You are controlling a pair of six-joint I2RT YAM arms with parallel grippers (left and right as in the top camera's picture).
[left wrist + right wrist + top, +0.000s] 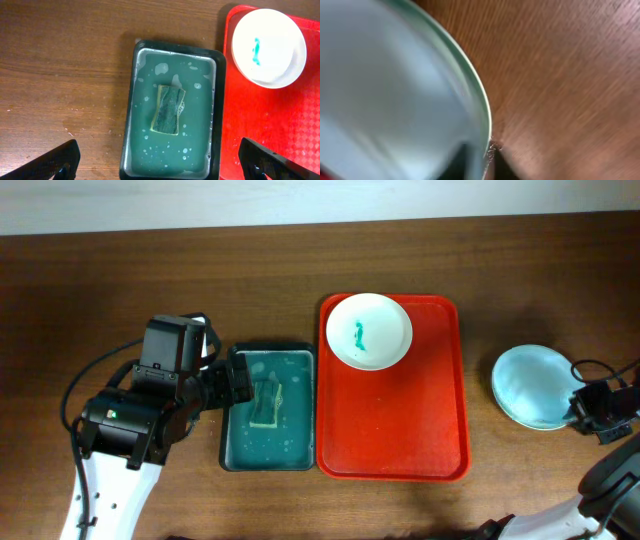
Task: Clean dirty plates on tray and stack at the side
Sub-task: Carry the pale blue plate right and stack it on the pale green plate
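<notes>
A white plate (pixel 369 330) with a teal smear at its centre sits at the far left corner of the red tray (pixel 400 430); both also show in the left wrist view, the plate (pixel 272 47) and the tray (pixel 260 120). A pale blue plate (pixel 530 385) is on the table right of the tray, slightly tilted. My right gripper (pixel 583 408) is opening at its right rim; the right wrist view shows the rim (pixel 482 110) between the fingers (pixel 487 165). My left gripper (pixel 235 380) hangs open and empty over the green basin.
A dark green basin (pixel 230 455) of soapy water with a sponge (pixel 267 404) stands just left of the tray; in the left wrist view the sponge (pixel 168 110) lies mid-basin (pixel 131 100). Bare wooden table (pixel 100 290) surrounds everything.
</notes>
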